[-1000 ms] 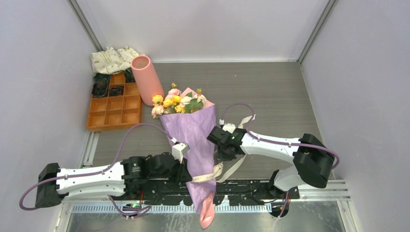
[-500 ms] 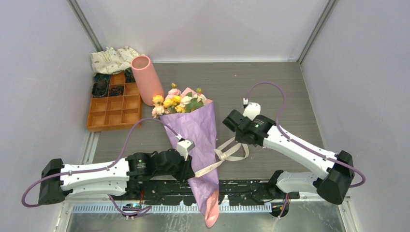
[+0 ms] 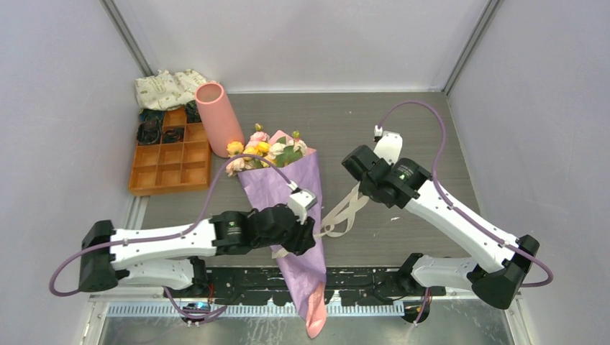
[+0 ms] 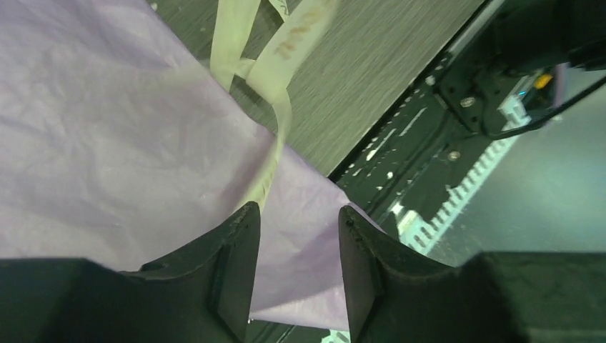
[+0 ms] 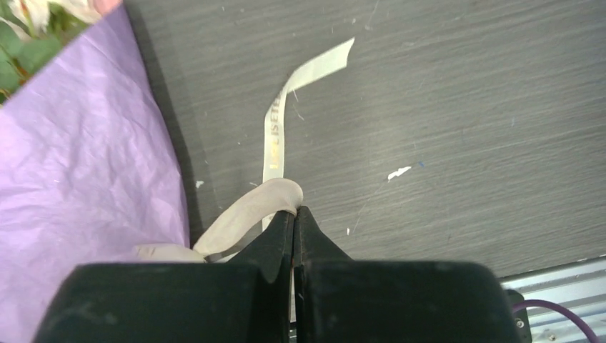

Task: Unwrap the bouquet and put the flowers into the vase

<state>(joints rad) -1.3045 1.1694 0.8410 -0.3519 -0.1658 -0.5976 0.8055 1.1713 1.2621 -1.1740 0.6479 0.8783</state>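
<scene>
while the right claw [image 5: 294, 211] pinches the ribbon [image 5: 274, 143], the bouquet [image 3: 284, 190] lies lengthwise just left of it — under the half-open, empty left claw [image 4: 296, 214].

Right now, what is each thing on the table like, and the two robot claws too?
bouquet: lying down, wrapped in purple paper
ribbon: loose, trailing across the table
vase: standing, no flowers inside
left gripper: open, over the paper
right gripper: shut on the ribbon

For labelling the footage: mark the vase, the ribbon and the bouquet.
vase [image 3: 219, 118], top external view, middle of its pink wall.
ribbon [image 5: 274, 136], right wrist view, flat printed tail.
bouquet [image 3: 279, 188], top external view, purple wrapping paper.
</scene>
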